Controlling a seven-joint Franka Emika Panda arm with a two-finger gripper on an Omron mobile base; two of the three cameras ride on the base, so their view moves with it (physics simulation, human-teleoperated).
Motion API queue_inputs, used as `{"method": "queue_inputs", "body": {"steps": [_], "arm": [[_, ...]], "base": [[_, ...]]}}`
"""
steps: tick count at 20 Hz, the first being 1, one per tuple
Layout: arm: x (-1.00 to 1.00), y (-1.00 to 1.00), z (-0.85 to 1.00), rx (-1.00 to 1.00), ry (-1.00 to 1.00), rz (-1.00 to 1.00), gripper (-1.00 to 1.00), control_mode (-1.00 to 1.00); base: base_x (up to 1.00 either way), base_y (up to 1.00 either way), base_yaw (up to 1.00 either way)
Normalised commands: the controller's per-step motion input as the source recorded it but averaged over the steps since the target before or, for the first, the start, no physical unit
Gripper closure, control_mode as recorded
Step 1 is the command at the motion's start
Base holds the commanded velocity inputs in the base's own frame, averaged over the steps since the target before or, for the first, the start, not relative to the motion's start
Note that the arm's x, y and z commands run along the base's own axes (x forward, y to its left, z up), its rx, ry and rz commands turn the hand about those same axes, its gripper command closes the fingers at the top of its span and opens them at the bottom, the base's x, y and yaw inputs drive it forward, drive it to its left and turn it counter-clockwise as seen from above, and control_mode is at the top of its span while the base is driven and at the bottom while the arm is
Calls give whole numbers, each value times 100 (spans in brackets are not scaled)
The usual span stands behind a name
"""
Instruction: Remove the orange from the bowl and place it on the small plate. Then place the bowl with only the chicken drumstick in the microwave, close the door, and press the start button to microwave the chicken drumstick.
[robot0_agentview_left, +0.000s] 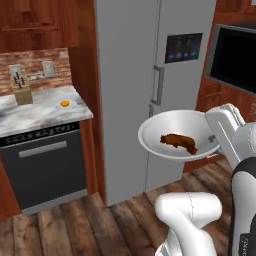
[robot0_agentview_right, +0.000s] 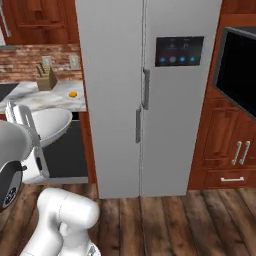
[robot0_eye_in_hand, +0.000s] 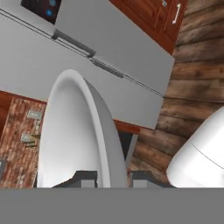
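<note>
In the left base view the bowl hangs in mid-air at centre right of the frame, in front of the grey refrigerator, carried above the wooden floor. The gripper is clamped on the bowl's right rim; in the hand view its two fingertips straddle the rim of the bowl, one on each side of the wall. The bowl sits roughly level, its opening facing up.

The chicken drumstick lies inside, just right of the bowl's centre, its long axis running from upper left to lower right in the frame.

The orange rests at the left of the frame on the marble counter, well apart from the bowl; whether the small plate lies under it I cannot tell. In the right base view the orange shows at upper left, and the bowl at the left edge.
</note>
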Motion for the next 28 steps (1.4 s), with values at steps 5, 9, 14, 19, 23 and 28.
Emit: {"method": "queue_inputs", "body": {"steps": [5,9,14,19,23,28], "arm": [[0,0,0,0,0,0,100,100],[0,0,0,0,0,0,100,100],[0,0,0,0,0,0,100,100],[0,0,0,0,0,0,100,100],[0,0,0,0,0,0,100,100],[0,0,0,0,0,0,100,100]], "base": [[0,-100,-12],[0,-100,-11],[0,-100,-10],[0,-100,-8],[0,-100,-4],[0,-98,0]]}}
